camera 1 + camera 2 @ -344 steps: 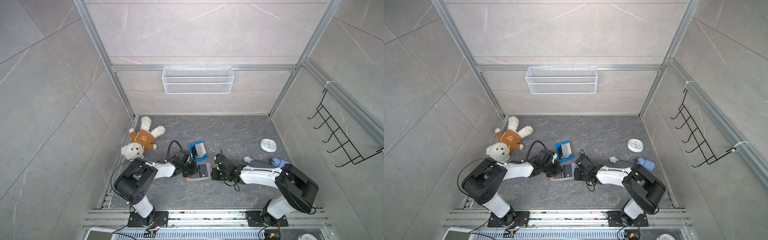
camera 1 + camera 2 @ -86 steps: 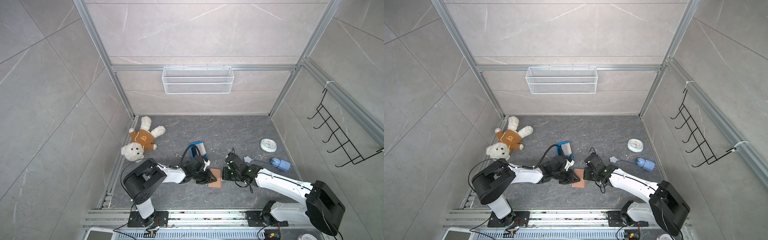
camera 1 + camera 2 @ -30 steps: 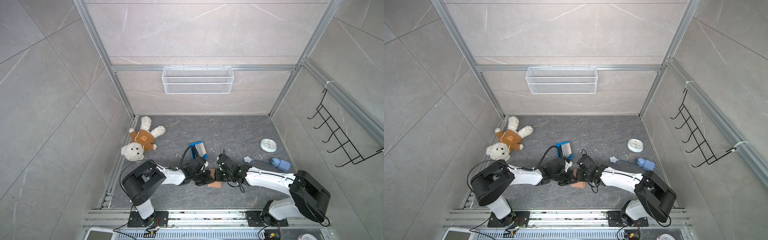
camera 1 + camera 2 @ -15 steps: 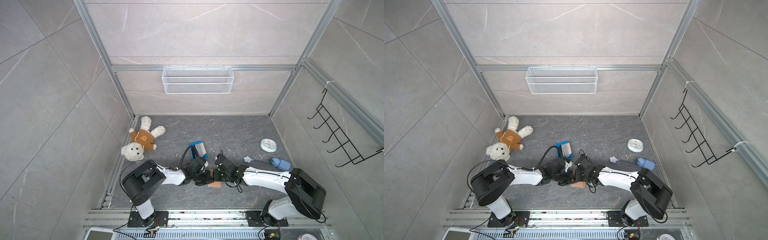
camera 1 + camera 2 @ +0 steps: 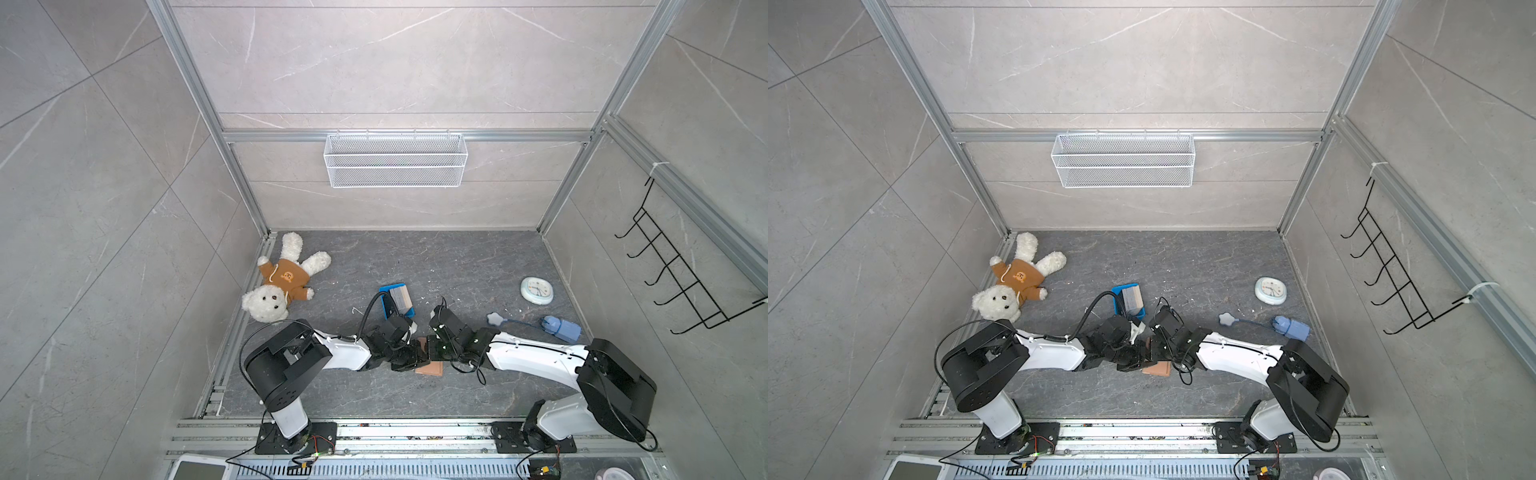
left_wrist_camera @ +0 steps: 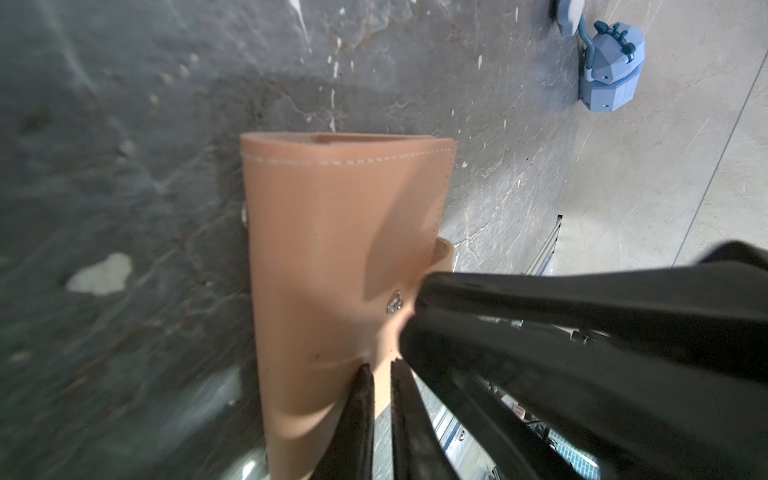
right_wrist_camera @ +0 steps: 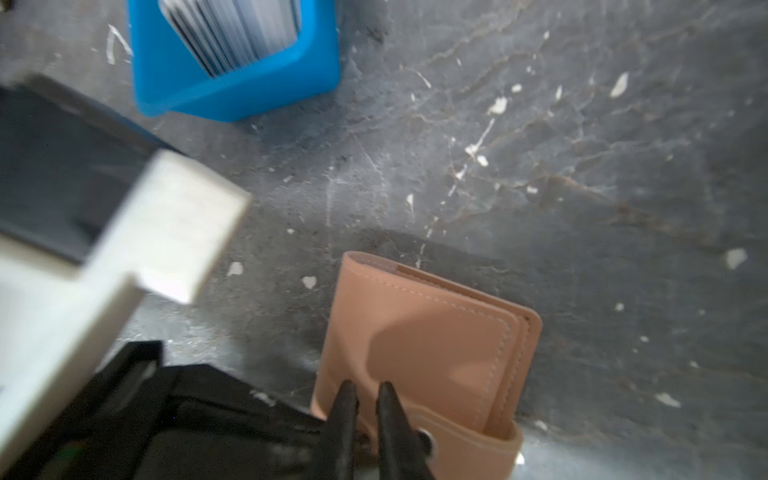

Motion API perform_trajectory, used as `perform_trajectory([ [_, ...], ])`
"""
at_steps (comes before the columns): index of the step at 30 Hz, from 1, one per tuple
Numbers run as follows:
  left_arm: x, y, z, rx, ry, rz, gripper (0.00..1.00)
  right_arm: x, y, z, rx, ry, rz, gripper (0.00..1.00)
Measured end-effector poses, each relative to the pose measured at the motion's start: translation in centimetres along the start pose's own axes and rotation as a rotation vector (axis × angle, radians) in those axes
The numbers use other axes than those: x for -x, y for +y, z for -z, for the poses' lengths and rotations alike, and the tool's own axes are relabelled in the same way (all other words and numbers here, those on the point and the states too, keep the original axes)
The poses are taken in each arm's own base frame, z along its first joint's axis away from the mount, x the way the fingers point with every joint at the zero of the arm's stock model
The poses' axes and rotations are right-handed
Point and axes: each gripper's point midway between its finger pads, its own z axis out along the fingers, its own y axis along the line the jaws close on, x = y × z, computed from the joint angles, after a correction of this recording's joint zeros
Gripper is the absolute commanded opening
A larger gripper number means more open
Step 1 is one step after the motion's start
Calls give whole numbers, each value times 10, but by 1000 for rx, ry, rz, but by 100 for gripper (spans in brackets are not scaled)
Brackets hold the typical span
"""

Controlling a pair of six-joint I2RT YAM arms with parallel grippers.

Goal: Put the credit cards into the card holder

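Note:
The card holder [image 5: 431, 367] [image 5: 1158, 368] is a tan wallet lying closed on the dark floor, its snap strap [image 7: 469, 446] wrapped round one edge. My left gripper [image 6: 380, 368] [image 5: 415, 356] and right gripper [image 7: 366, 386] [image 5: 433, 352] meet over it from opposite sides. Each has its jaws parted by a narrow slit, with nothing between them; the tan cover [image 6: 340, 249] [image 7: 424, 340] shows through the gap. The credit cards [image 5: 401, 297] [image 5: 1133, 301] [image 7: 232, 29] stand as a stack in a blue tray behind the grippers.
The blue tray [image 5: 390, 287] [image 7: 249, 91] sits just beyond the wallet. A teddy bear [image 5: 282, 286] lies at the back left. A pale clock [image 5: 537, 289] and a blue device with a cable [image 5: 561, 327] [image 6: 611, 70] lie on the right.
Both grippers' jaws have parted slightly from shut. The right gripper has edged left toward the left one. The wallet has stayed closed on the floor.

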Motion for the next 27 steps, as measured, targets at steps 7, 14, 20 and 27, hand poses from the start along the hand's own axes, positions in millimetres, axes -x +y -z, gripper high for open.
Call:
perform_trajectory([
  [7, -1, 3, 0, 6, -2, 6, 7, 17, 13, 33, 39, -54, 4, 18],
  [14, 0, 2, 0, 5, -3, 5, 4, 21, -16, 54, -12, -56, -56, 15],
  [20, 0, 2, 0, 6, -3, 5, 3, 8, -36, 53, -24, 7, -110, 15],
  [27, 0, 3, 0, 6, -3, 5, 3, -6, -32, 38, 10, 99, -121, 15],
])
